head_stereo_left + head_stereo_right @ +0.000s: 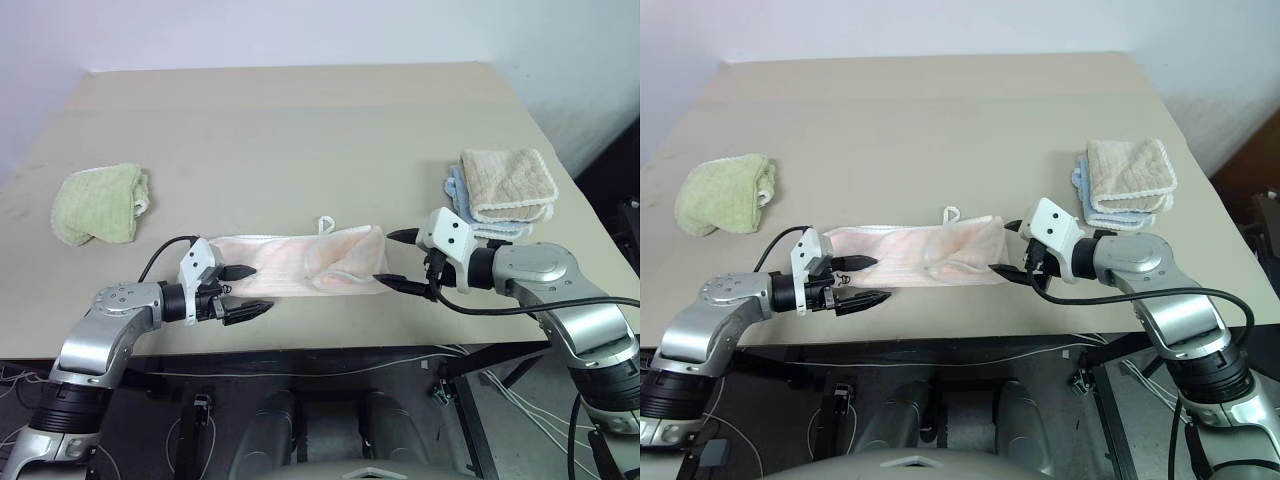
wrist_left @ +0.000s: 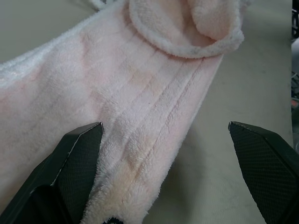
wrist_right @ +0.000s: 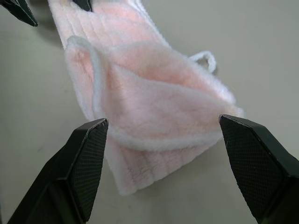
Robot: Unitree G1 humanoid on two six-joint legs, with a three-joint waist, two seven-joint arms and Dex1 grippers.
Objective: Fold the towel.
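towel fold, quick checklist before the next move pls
1. Pale pink terry cloth towel lies on the beige table as a long strip: ok.
2. Strip is neat: not ok, its right end is curled and bunched.
3. Left claw open at the strip's left end, holding nothing: ok.
4. Right claw open just off the right end, holding nothing: ok.
5. Light green towel and the stack topped by a beige scalloped towel lie apart from the pink one: ok.
6. Towel's near edge clear of the table's front edge: ok.

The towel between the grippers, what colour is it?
Pale pink towel with white edging, clearest in the right wrist view.
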